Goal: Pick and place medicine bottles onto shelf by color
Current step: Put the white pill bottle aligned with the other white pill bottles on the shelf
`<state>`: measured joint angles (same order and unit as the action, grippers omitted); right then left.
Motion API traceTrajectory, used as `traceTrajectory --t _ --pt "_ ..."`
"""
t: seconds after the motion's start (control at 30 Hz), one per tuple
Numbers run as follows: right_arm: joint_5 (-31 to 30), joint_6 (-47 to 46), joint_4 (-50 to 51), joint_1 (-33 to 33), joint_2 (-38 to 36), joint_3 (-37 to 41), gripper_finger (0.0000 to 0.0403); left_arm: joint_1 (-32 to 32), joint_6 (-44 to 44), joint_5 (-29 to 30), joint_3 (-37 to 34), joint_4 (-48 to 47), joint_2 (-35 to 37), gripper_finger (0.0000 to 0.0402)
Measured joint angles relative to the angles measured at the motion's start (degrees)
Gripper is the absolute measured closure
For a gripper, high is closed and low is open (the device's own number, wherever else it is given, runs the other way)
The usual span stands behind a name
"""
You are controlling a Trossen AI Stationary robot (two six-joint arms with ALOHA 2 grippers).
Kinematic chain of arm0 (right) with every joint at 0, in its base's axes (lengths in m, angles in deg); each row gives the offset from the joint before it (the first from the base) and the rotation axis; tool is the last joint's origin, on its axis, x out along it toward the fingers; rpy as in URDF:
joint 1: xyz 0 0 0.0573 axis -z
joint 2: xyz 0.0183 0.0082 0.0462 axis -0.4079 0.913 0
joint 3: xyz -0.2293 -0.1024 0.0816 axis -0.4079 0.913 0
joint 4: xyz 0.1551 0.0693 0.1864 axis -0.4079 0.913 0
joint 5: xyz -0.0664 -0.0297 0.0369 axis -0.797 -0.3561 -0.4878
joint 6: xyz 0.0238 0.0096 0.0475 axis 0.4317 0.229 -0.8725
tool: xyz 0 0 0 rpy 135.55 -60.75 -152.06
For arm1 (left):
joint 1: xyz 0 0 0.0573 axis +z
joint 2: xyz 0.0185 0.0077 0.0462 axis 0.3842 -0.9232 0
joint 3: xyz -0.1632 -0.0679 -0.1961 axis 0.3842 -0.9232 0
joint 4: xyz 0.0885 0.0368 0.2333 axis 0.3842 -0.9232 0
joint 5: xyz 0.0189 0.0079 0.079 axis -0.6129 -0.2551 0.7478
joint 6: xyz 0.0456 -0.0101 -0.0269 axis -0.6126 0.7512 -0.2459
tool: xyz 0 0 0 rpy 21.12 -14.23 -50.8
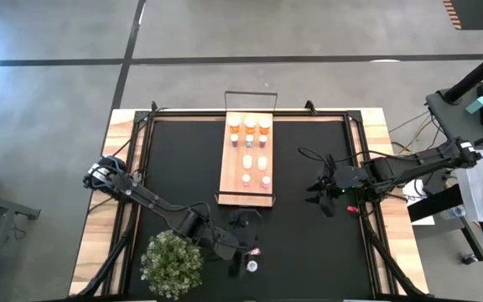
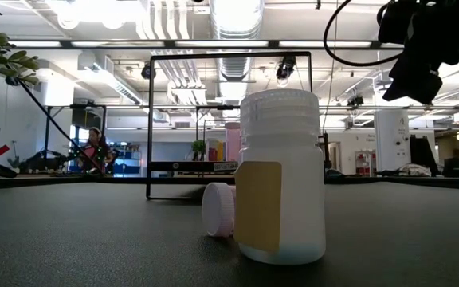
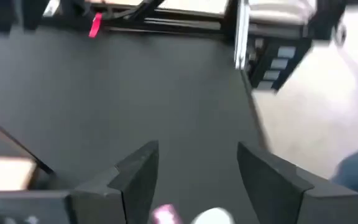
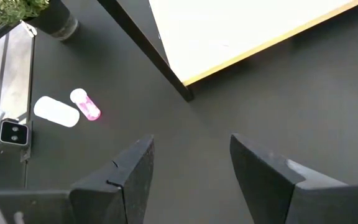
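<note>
Your shelf (image 1: 229,172) sits at 12 o'clock from table centre, a light wood board lying long-ways on the black mat (image 1: 309,243), wire rail (image 1: 251,94) at its far end. On it you've got medicine bottles in rows: orange-bodied ones (image 1: 249,127) at the far end, white-capped pale ones (image 1: 247,162) through the middle and near end. Exact count per row is hard to call from overhead, roughly a dozen in all.

Two bottles are off the shelf, at about 6 o'clock near the mat's front edge: a white bottle (image 2: 280,179) standing upright with a tan label, and a small pink bottle (image 2: 218,210) lying on its side, just beside it and maybe touching. The right wrist view shows the same pair, white (image 4: 56,111) and pink (image 4: 86,104), side by side.

Your left gripper (image 1: 243,248) is over the mat at 6 o'clock, right above that pair; in its wrist view the fingers (image 3: 135,171) are spread apart with nothing between them, the pink and white tops just showing beneath.

Your right gripper (image 1: 320,196) hovers at 3 o'clock, beside the shelf's near right corner, fingers (image 4: 129,168) spread, holding nothing, only bare mat between.

Potted plant (image 1: 173,264) at 7 o'clock, next to the left arm
</note>
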<state>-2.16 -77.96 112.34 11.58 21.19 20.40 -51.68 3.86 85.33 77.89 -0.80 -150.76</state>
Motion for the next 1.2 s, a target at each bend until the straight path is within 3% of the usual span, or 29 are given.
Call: traceTrajectory --t 0.17,0.7,1.2 --pt "0.0 0.0 0.0 0.0 0.0 0.0 0.0202 -1.1 -10.8 -0.3 -0.3 0.8 -2.9 0.0199" --pt "0.0 0.0 -0.3 0.0 0.0 0.0 0.0202 -3.5 -10.7 -2.0 -0.3 2.6 -12.4 0.0199" --pt "0.0 0.0 -0.3 0.0 0.0 0.0 0.0202 -4.0 -10.6 -1.9 -0.5 0.5 -15.6 0.0199"
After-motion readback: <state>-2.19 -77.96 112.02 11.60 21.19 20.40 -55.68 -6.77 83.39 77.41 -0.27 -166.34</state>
